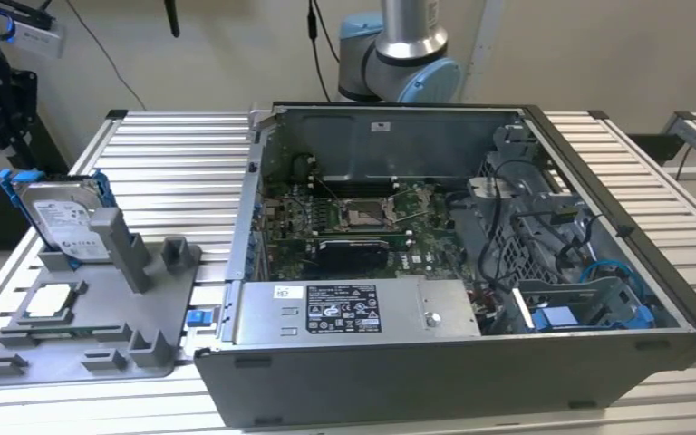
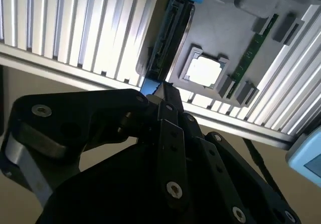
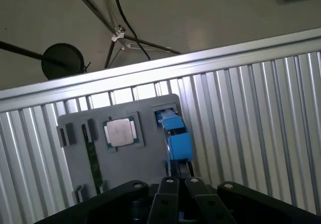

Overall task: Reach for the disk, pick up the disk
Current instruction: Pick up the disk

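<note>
Flat silver-grey metal disk (image 1: 58, 216) in its blue plastic bracket (image 1: 10, 184) stood upright in the grey holder (image 1: 97, 304) on the ribbed desk (image 1: 173, 154), black hand (image 3: 179, 168) at the top of it, clenched on the bracket.

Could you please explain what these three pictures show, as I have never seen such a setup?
This is one robot arm at a ribbed metal table. The exterior view comes from a camera off the arm, and the wrist views come from cameras on the arm, looking past its black gripper. On the table stand an open computer case and a grey holder with a small chip and the disk, upright in its blue bracket. The gripper hangs above the disk; the bracket is held.
</note>
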Motion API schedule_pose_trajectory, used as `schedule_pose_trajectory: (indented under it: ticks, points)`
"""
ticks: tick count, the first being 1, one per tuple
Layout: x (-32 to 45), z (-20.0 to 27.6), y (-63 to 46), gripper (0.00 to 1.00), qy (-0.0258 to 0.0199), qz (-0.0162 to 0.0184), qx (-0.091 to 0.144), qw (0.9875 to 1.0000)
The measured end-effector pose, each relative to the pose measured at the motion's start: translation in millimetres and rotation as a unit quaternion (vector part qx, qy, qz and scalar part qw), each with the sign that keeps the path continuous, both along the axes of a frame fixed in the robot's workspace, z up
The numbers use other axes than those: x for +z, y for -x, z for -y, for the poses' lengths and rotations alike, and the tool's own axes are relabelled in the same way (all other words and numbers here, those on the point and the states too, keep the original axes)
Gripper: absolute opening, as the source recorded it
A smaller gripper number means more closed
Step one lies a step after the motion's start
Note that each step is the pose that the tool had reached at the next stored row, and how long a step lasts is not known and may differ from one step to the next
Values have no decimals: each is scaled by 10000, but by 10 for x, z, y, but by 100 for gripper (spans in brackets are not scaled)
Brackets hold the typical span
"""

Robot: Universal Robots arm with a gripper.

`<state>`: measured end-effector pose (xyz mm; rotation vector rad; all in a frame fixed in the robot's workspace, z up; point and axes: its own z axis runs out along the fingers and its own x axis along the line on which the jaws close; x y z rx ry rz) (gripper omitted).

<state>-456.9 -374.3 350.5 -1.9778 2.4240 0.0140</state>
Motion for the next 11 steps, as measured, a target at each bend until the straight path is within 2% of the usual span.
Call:
schedule_pose_trajectory:
  ticks: [8, 9, 11]
  points:
    - [-12, -4, 3, 0, 5, 4, 28, 10000]
    - [-12, -4, 3, 100, 5, 4, 28, 10000]
    - [-12, -4, 3, 100, 5, 4, 28, 10000]
